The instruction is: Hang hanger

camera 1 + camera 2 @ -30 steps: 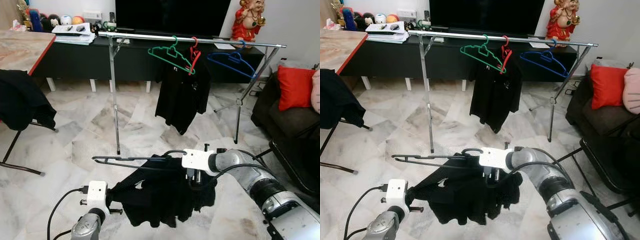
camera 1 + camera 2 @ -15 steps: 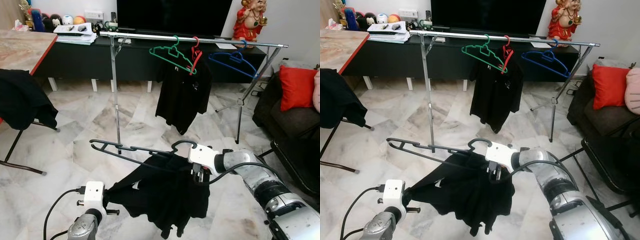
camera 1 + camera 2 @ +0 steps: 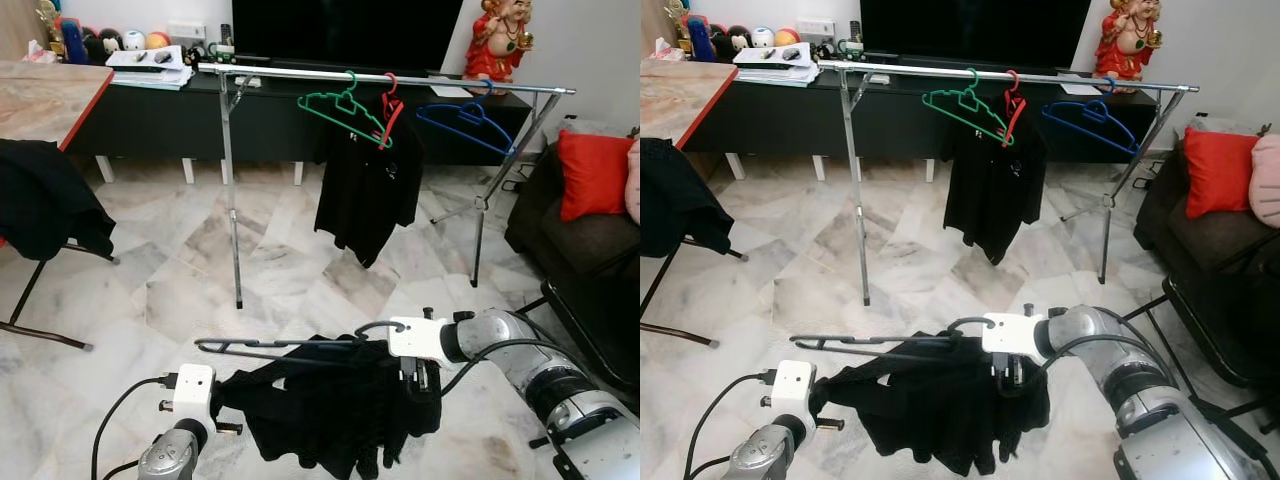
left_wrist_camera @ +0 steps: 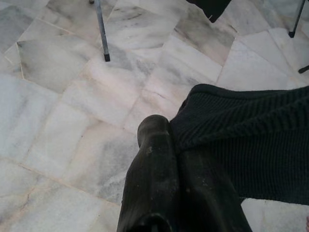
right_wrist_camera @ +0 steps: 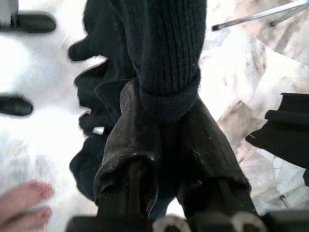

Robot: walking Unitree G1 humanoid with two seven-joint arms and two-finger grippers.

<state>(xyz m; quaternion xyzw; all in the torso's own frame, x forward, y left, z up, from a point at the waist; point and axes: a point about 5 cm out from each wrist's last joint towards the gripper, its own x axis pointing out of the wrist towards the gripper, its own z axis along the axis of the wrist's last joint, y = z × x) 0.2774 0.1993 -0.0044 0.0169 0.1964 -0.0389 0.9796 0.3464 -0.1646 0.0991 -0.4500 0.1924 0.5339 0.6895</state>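
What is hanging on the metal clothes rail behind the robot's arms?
On the metal clothes rail hang a green hanger, a red hanger with a black shirt, and a blue hanger. The red hanger's lower part shows in front of the shirt.

Floor (image 3: 150, 280): pale marble tiles, grey-veined, evenly lit. Low black TV cabinet (image 3: 150, 120) runs along the top of the frame, dark screen (image 3: 340, 30) above it; white wall (image 3: 590, 50) upper right. Red figurine (image 3: 497, 42) stands on the cabinet's right end. Wooden, red-edged worktop (image 3: 45, 100) at upper left, dark cloth (image 3: 45, 210) draped below it. Dark sofa (image 3: 570, 240) with red cushion (image 3: 592, 175) at right edge.
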